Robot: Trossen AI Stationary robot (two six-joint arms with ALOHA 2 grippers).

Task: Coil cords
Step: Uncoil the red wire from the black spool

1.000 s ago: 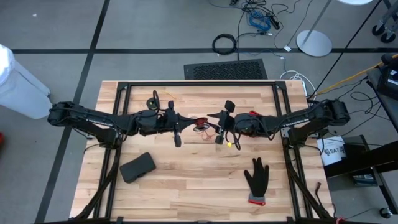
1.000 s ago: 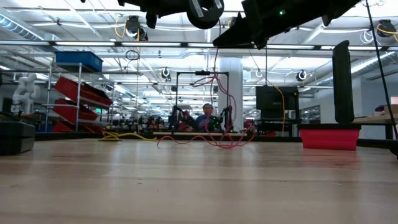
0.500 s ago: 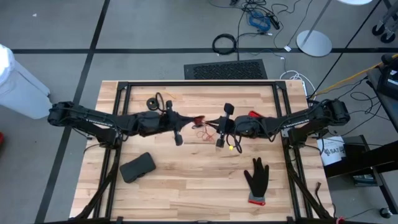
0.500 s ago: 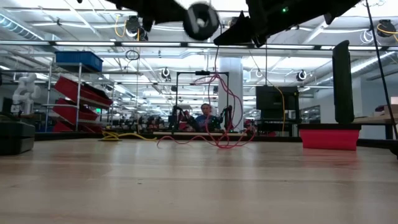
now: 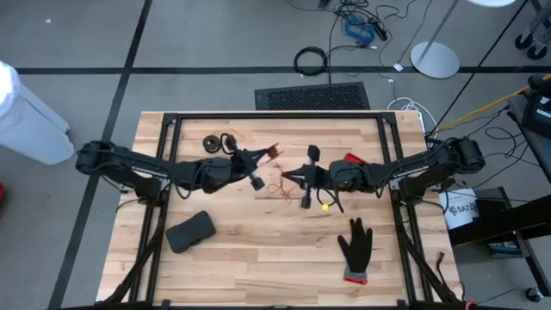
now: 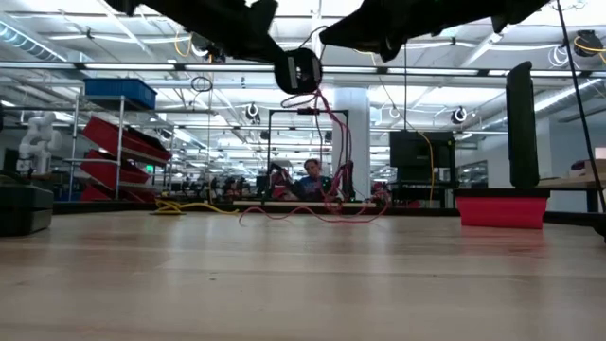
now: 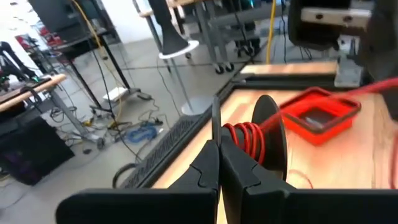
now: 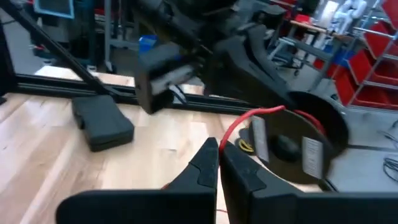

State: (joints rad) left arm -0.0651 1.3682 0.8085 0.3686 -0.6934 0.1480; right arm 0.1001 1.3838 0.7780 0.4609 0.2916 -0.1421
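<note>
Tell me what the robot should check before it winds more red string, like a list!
1. Left gripper shut on the spool: ok, its fingers are closed at the black disc.
2. Red cord already wrapped on the spool: ok, several turns show.
3. Right gripper shut on the red cord: cannot tell; its fingers are closed and the cord passes close by.
4. Loose red cord on the table free of knots: cannot tell, it lies in a small tangle.
5. Glove and black pouch away from the cord: ok, both lie nearer the table's front.
</note>
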